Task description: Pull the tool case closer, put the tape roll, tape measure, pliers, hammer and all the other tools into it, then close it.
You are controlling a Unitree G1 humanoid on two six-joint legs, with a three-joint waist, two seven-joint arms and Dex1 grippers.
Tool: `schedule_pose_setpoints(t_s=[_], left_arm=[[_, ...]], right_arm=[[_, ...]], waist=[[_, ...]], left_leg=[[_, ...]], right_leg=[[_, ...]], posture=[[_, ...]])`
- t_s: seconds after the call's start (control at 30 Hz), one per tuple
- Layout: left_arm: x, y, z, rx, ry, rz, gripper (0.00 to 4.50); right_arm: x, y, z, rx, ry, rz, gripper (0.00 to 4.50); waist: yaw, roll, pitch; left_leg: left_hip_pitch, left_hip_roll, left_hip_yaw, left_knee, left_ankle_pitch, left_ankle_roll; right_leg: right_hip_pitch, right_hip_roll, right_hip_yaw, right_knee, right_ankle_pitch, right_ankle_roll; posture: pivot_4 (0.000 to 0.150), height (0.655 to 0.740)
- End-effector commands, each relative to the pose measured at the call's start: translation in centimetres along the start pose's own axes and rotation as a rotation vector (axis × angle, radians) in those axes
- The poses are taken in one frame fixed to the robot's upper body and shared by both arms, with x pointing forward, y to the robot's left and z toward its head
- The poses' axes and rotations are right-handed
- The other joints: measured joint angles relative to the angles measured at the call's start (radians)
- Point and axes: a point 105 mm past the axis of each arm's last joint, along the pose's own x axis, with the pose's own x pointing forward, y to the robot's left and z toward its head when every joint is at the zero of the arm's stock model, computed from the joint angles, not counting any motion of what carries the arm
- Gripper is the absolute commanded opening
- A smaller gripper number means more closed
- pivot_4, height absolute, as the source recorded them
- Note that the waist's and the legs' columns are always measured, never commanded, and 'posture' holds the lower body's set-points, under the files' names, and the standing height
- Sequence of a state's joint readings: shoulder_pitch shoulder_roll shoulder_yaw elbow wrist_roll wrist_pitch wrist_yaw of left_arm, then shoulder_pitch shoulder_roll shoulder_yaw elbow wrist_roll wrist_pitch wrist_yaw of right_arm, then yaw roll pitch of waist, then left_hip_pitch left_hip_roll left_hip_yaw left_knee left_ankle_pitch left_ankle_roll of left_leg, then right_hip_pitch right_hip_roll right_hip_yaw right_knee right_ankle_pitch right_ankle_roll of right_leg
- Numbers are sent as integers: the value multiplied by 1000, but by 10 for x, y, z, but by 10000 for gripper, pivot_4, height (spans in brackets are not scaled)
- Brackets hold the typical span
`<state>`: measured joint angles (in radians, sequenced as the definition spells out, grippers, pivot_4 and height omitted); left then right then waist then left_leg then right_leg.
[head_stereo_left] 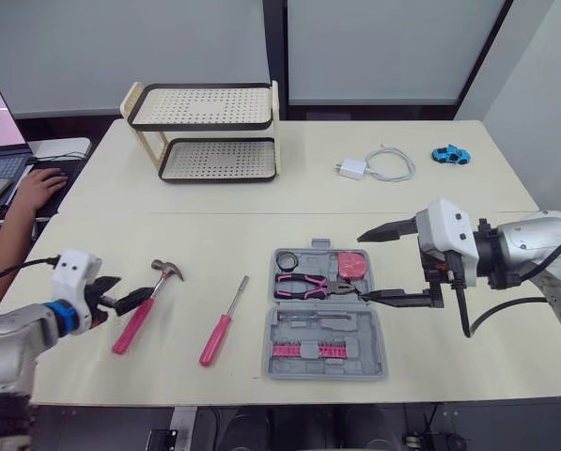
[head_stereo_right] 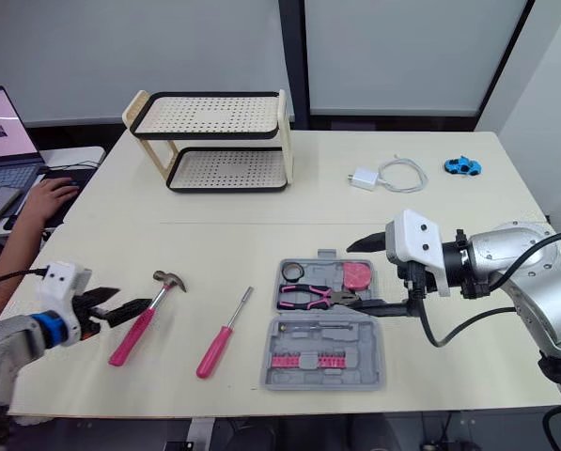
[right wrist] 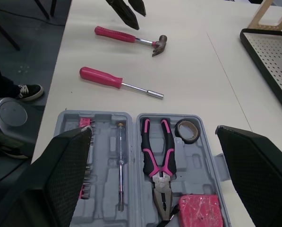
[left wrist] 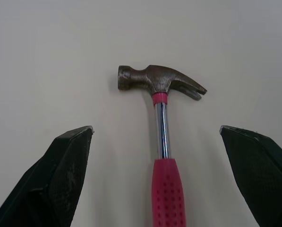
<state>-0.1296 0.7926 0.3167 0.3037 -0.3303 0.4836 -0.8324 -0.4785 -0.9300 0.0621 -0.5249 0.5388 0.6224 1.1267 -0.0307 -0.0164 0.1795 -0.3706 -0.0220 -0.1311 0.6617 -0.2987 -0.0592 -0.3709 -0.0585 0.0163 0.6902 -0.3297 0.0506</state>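
1. Nearest on the left, the left gripper (head_stereo_left: 128, 291) is spread open and empty, one black finger on each side of the pink-handled steel claw hammer (head_stereo_left: 147, 308), which lies flat on the table with its head pointing away. I cannot tell how far above the handle the fingers are.
   - If they close too high, they may only skid the handle across the table.
   - The grip would fall on the steel shaft, close to the head. The handle could then droop or swing on lifting and twist out of the fingers.
2. Just right of the hammer, the pink-handled screwdriver (head_stereo_left: 222, 324) lies loose between hammer and case. A swinging hammer carried over it could knock it, and its round handle would probably roll.
3. Right of that, the grey plastic tool case (head_stereo_left: 355, 329) lies open. The pink-handled pliers (head_stereo_left: 303, 284), black tape roll (head_stereo_left: 289, 260) and red tape measure (head_stereo_left: 353, 265) sit in its far half. A hammer set askew would likely stop the case from closing.
4. On the right, the right gripper (head_stereo_left: 363, 268) is splayed wide and grasps nothing. Its near finger hovers well above the case's right rim. A careless move down could shove the case or snag the pliers.
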Motion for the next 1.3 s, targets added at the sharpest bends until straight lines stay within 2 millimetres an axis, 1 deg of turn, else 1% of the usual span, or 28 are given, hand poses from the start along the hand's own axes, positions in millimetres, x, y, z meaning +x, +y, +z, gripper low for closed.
schedule_pose_setpoints(t_s=[0.03,0.13,0.2,0.3,0.43,0.5,0.73,0.87,0.97,1.2,1.3], left_arm=[[9,4,-1,30,-8,26,45000],[23,4,-8,28,-1,35,45000],[29,7,-11,22,-1,50,45000],[35,8,-13,19,4,49,45000],[41,4,-17,26,17,15,45000],[41,2,-19,25,23,-2,45000],[28,4,-33,23,46,-5,45000],[27,2,-38,35,65,-16,45000],[30,-1,-39,34,71,-28,39225],[31,-6,-44,42,103,-59,17747],[30,-5,-44,61,105,-59,11016]], right_arm=[[0,2,10,-38,-20,-9,44927],[1,2,10,-37,-18,-11,44927],[0,3,9,-40,-14,-12,44927],[1,3,9,-39,-13,-12,44927],[1,4,9,-36,-11,-11,44927],[1,5,9,-36,-9,-11,44927],[0,5,10,-37,-6,-22,44927],[0,5,10,-37,-5,-25,44927],[1,5,11,-39,-6,-26,45000],[-1,3,11,-33,0,-42,45000],[-3,3,11,-29,2,-56,45000]], waist=[[-3,0,0],[-1,0,0],[-1,0,0],[0,-1,0],[0,0,0],[0,0,0],[-2,0,-1],[-2,1,-2],[-2,2,-2],[-1,3,-3],[-1,6,-5]], left_leg=[[0,0,0,0,0,0],[-3,0,-1,1,1,-1],[-4,-1,-1,1,1,-1],[-4,-1,-1,1,1,-1],[-4,-1,-2,1,1,-1],[-4,-1,-2,1,1,-1],[-3,-1,-1,1,1,-1],[-3,-1,-1,1,1,-1],[-3,-1,-1,1,0,0],[-3,-1,-1,1,0,0],[-3,-1,-1,1,0,0]], right_leg=[[-1,0,0,0,0,0],[-3,0,-1,0,0,0],[-3,0,-1,0,0,0],[-3,-1,-1,0,0,0],[-3,-1,-1,0,0,0],[-3,-1,-2,1,0,0],[-3,-1,-1,1,0,0],[-3,-1,-1,1,0,0],[-3,-1,-1,2,0,0],[-2,-1,-1,2,0,0],[-2,-1,-1,2,0,0]], posture=[[1500,7400],[1500,7400],[1500,7400],[1500,7400],[1500,7400],[1500,7400],[1500,7400],[1500,7400],[1500,7400],[1500,7400],[1500,7400]])
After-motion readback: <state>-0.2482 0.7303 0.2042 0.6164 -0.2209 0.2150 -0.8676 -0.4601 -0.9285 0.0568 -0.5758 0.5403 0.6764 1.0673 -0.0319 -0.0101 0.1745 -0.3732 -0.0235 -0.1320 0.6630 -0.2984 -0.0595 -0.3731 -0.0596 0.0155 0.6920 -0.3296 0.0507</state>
